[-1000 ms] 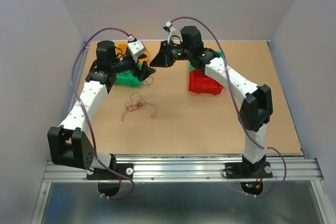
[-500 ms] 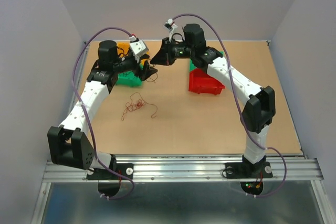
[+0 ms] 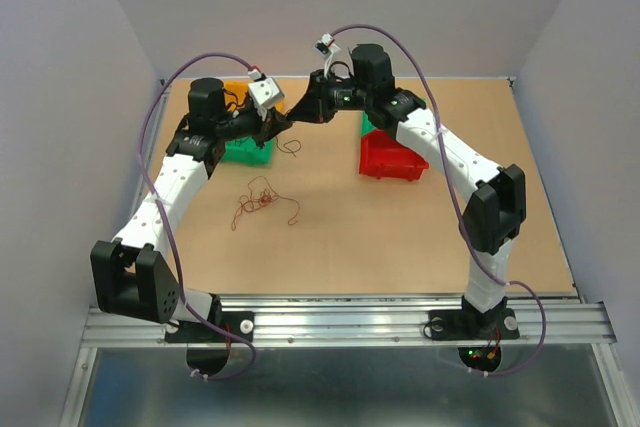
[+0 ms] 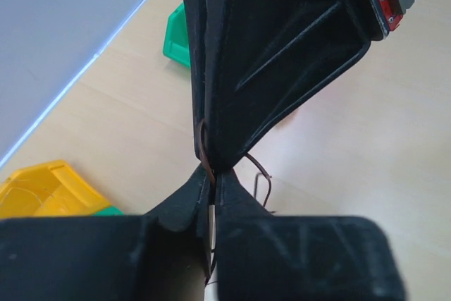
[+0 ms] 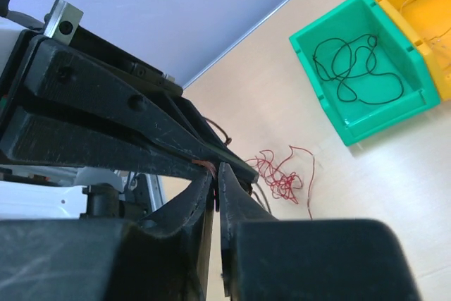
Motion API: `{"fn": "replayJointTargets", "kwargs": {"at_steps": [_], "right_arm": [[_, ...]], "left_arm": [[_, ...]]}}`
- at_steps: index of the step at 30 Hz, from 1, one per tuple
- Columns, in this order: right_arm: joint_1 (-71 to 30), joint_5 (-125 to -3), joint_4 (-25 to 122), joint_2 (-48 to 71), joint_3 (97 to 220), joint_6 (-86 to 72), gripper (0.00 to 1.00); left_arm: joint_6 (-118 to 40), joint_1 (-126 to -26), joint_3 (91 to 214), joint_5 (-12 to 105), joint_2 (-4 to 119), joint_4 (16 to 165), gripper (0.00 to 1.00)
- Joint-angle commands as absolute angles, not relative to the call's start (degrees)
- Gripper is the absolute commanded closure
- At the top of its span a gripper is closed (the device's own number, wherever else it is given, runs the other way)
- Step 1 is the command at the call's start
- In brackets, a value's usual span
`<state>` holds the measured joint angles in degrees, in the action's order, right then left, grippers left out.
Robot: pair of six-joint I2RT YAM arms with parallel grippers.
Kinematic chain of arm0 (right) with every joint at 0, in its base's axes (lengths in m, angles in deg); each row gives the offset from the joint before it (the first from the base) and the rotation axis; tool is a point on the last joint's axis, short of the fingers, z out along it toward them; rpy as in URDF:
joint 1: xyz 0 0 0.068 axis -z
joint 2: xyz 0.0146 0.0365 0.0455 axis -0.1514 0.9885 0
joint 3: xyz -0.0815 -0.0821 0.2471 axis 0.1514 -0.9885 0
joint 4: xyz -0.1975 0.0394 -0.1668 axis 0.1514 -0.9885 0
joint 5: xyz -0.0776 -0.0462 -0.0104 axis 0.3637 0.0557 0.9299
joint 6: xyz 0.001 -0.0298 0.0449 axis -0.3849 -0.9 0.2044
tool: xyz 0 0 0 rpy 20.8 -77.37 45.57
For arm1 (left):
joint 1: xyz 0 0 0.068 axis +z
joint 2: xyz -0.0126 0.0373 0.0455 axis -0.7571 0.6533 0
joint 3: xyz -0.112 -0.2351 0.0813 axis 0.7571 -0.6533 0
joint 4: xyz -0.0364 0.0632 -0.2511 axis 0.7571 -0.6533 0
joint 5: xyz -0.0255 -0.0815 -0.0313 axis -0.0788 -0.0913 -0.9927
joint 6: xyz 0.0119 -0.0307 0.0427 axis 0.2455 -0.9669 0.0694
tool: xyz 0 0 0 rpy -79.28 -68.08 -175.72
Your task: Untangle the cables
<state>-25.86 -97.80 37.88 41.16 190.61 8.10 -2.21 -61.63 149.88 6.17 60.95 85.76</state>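
The cables lie as a small reddish tangle on the board and show in the right wrist view as a red wad. Apart from it, one thin brown wire is up in the air at the back. My left gripper and right gripper meet tip to tip on it. The left gripper is shut on the wire, whose loose end dangles below. The right gripper is pinched on the same wire, with only a hairline slit between its fingers.
A green bin and an orange-yellow bin stand behind the left arm. The green bin holds a black wire. A red bin sits under the right forearm. Grey walls close in the back and sides.
The left gripper has closed from wide open onto the brown wire. The right gripper has hardly moved. The tangle lies unchanged.
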Motion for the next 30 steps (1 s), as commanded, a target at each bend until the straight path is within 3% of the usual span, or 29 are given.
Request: {"fn": "replayJointTargets", "kwargs": {"at_steps": [1,3,4,6,7,9,18,30], "right_arm": [[-26.4,-98.0,40.4,37.3,190.2,8.1,0.82],[-26.4,-96.9,40.5,36.9,189.6,8.2,0.75],[-26.4,-96.2,40.5,36.7,189.3,8.3,0.57],[-26.4,-92.3,40.6,35.0,187.0,8.6,0.47],[-26.4,-90.5,40.9,34.3,186.0,8.8,0.36],[-26.3,-84.8,41.3,32.8,183.7,9.3,0.29],[-25.3,-72.0,46.5,24.4,170.6,11.9,0.27],[-25.0,-71.5,47.4,21.7,164.3,12.6,0.27]], "left_arm": [[-2.3,-62.0,152.4,6.1,60.0,86.2,1.0],[-1.5,-62.0,153.1,6.7,60.5,84.2,1.0],[-1.3,-62.0,153.4,6.9,60.6,83.5,1.0],[-1.3,-62.0,153.6,9.1,60.8,82.7,1.0],[-1.5,-62.0,153.6,10.3,60.9,82.7,1.0],[-2.9,-61.6,152.8,14.7,60.7,84.3,1.0],[-3.5,-55.7,155.6,15.6,66.3,91.5,1.0],[10.2,-49.7,157.7,11.1,75.9,91.2,1.0]]}}
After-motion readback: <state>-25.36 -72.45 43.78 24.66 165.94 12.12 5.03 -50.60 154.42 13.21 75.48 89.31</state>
